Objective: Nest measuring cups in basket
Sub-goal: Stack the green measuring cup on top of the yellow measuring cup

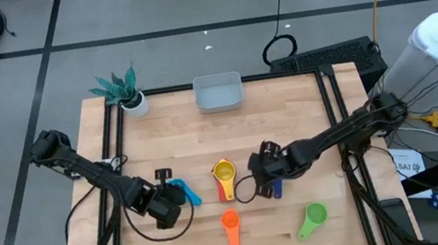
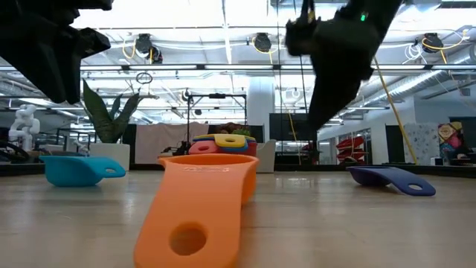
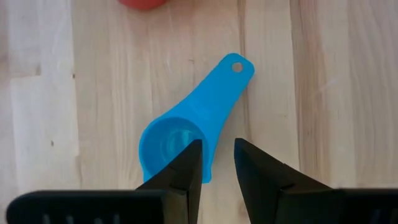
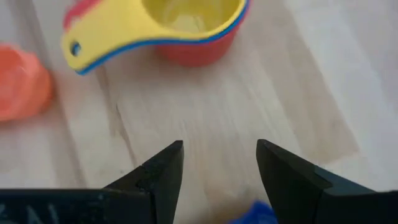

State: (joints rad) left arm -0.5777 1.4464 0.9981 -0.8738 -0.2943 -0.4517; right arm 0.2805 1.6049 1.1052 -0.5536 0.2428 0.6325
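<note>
A light blue measuring cup (image 3: pixel 180 140) lies on its base on the wood. My left gripper (image 3: pixel 217 146) hovers just above it, its fingers slightly apart with nothing between them. A yellow cup (image 4: pixel 186 18) sits nested in a blue and a red one at the table's middle (image 1: pixel 224 173). My right gripper (image 4: pixel 219 149) stands open above bare wood beside that stack, clear of it. A dark blue cup (image 1: pixel 277 188) lies just under this gripper. The orange cup (image 1: pixel 230 226) and green cup (image 1: pixel 311 218) lie nearer the front edge. The basket (image 1: pixel 217 93) stands at the far edge.
A white pot with a teal plant (image 1: pixel 124 91) stands at the far left corner. Black rails (image 1: pixel 114 137) run along the table's left and right sides. Bare wood lies between the cups and the basket.
</note>
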